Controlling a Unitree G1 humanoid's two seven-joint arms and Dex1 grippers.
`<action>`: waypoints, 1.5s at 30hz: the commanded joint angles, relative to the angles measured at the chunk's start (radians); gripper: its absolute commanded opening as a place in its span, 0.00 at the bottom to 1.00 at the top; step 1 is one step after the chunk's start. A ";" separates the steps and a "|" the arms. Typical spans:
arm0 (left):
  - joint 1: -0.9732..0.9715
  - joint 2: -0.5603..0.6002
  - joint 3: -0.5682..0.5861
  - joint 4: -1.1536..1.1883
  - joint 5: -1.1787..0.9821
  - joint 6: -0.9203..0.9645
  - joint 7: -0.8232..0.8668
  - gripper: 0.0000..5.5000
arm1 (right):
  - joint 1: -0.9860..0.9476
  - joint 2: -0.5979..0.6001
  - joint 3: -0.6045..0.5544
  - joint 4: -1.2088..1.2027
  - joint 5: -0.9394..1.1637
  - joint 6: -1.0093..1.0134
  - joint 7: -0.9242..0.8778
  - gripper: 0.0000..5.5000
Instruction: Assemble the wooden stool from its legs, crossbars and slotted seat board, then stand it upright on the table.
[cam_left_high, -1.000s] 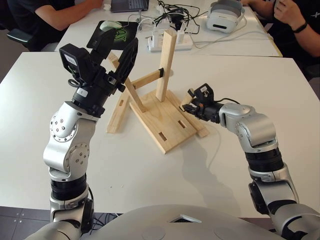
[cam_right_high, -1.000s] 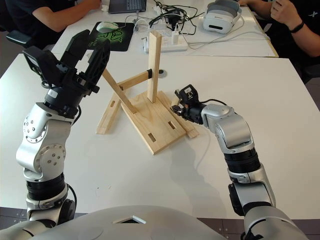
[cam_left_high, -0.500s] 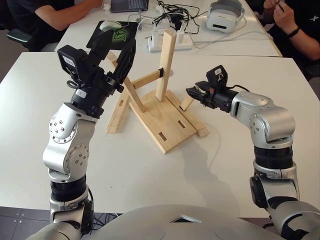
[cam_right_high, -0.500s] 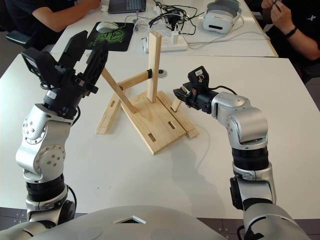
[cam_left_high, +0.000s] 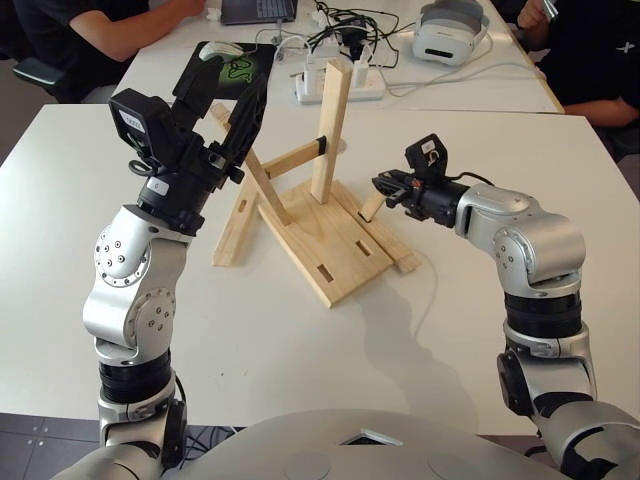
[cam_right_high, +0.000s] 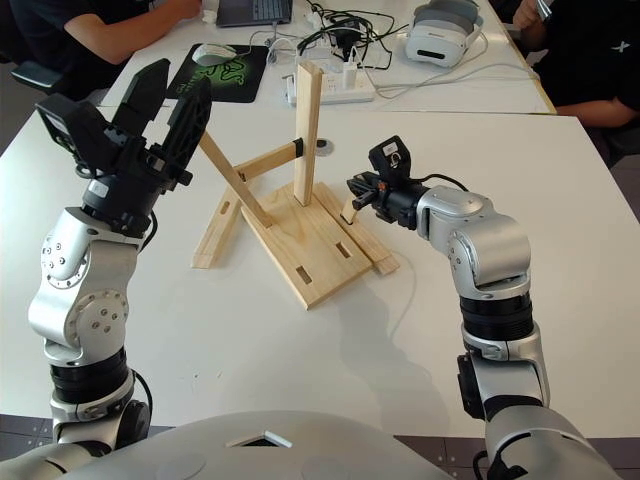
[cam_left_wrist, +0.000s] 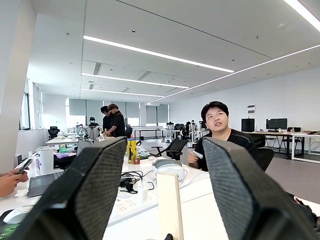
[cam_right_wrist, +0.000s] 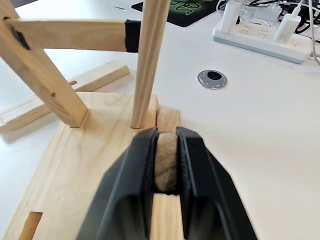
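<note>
The slotted seat board (cam_left_high: 335, 250) lies flat on the white table. Two legs stand in it, one upright (cam_left_high: 332, 125) and one slanted (cam_left_high: 262, 180), joined by a crossbar (cam_left_high: 295, 158). One loose leg (cam_left_high: 236, 228) lies left of the board, another (cam_left_high: 398, 255) along its right edge. My right gripper (cam_left_high: 384, 190) is shut on a short wooden bar (cam_left_high: 371, 208) tilted above that right-hand leg; its fingers (cam_right_wrist: 192, 165) clamp the bar's end (cam_right_wrist: 165, 160). My left gripper (cam_left_high: 232, 68) hangs open in the air beside the slanted leg's top, holding nothing.
A power strip (cam_left_high: 335, 85), cables, a mouse pad (cam_left_high: 225, 70) and a white headset (cam_left_high: 450, 35) lie on the far table. A cable grommet (cam_right_wrist: 212, 78) sits in the tabletop behind the board. Bare table lies in front of the board.
My right gripper has risen from the board's right edge and just shut on the short bar's end. The left arm has barely shifted.
</note>
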 joint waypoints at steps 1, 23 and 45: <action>-0.006 -0.003 -0.005 0.000 0.004 -0.002 0.003 0.51 | -0.081 -0.023 0.105 0.043 -0.016 0.033 0.034 0.08; -0.003 -0.025 -0.014 0.001 0.029 -0.031 0.021 0.51 | -0.204 -0.066 0.364 0.304 -0.093 0.053 0.163 0.08; -0.025 -0.005 -0.001 0.008 0.007 -0.002 0.006 0.51 | -0.090 -0.046 0.317 0.316 -0.110 0.010 0.112 0.08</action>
